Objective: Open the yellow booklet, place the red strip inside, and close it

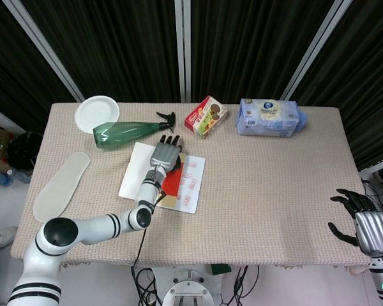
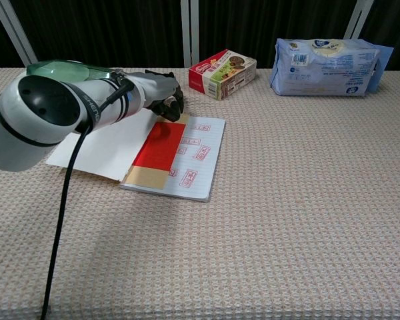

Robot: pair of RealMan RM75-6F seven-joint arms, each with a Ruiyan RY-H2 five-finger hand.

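Strip (image 2: 159,146), red, lies lengthwise along the open booklet's (image 2: 199,167) spine.

Looks like a robot lab: black curtains (image 1: 242,44) behind, cloth-covered table (image 1: 274,191), random props such as bottle (image 1: 124,134) beyond left hand (image 1: 165,155).

Legible text: close to none. Open yellow booklet (image 2: 187,160): right page carries rows of small red stamp-like marks, characters too small to read in either view. Red snack box (image 2: 223,73): white oval logo on the end face and printed pictures on top, lettering not resolvable. Blue wipes pack (image 2: 327,57): white label panel with a blue round emblem and lines of print, plus a small barcode-like patch at its left end, none readable. Left arm's forearm (image 2: 53,123): light lettering on the band, illegible.
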